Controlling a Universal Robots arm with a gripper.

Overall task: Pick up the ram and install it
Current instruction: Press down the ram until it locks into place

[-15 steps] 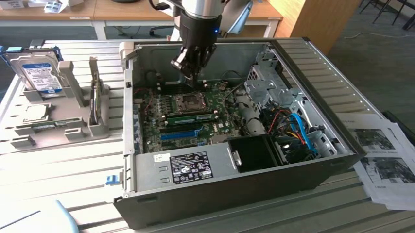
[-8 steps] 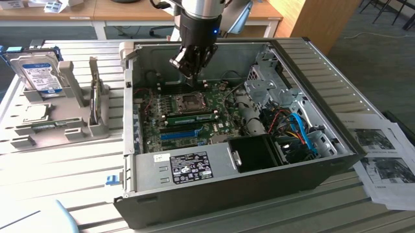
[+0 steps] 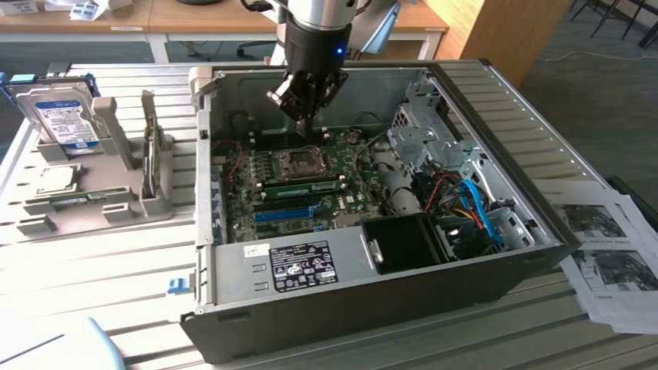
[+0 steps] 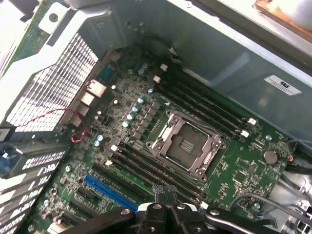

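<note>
No writing is reading clearly on the white label [image 3: 300,262] at the computer case's [image 3: 535,193] front edge or on the hard drive [image 3: 60,116] in the upper left. The gripper [image 3: 305,116] is hanging over the motherboard [image 3: 298,189], fingers pinched together holding nothing. The ram [image 3: 305,187] is sitting in a slot just below the processor socket [image 3: 303,160], its long axis lying left-right across the exterior frame.

No wording can be read. The hard drive's label [image 3: 64,116], the power supply's sticker [image 3: 302,266], the printed sheets [image 3: 606,247] on the counter and a white case sticker [image 4: 282,84] all carry print too small to make out.
</note>
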